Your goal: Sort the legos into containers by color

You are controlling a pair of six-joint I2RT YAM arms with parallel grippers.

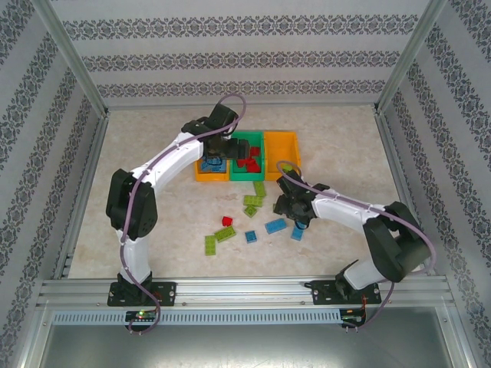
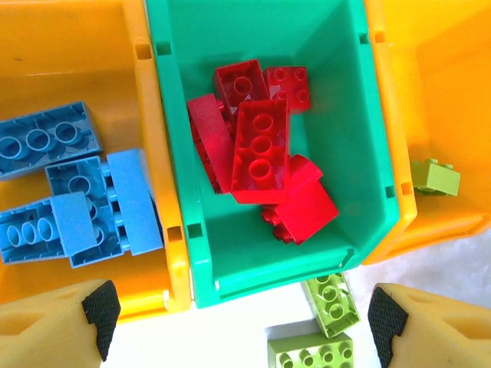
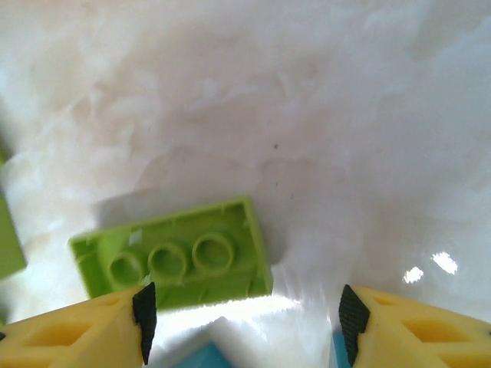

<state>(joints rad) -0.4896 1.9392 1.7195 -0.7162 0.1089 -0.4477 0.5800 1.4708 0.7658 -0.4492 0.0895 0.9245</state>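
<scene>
left end effector (image 2: 240, 310) agape, over grn bin (image 2: 337, 69) rim

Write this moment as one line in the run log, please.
left gripper: open above green bin | right gripper: open over lime brick on table | sorting: unfinished, loose bricks lie around

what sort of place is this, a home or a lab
Most likely a robot lab test cell, not a home: a left arm and right arm bolted to a metal rail, patterned panels walling in the table, and plastic bins with toy bricks.
</scene>
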